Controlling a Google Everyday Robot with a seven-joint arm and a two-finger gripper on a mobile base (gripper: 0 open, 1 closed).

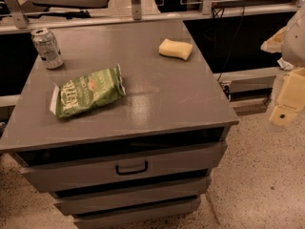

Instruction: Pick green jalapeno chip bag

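Camera view showed the end effector (288, 97) at three o'clock, off the desk (157, 99), grip state unclear; the chip bag (88, 91) lay at nine o'clock. Crinkly foil might slip, or the can (47, 48) get knocked.

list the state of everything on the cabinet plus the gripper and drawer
green jalapeno chip bag: lying flat on the cabinet top, front left, not held
soda can: upright, back left corner
yellow sponge: lying flat, back right, apart from the bag
top drawer: dark gap above it, cannot tell if pulled out
gripper: off the cabinet's right side, away from the bag
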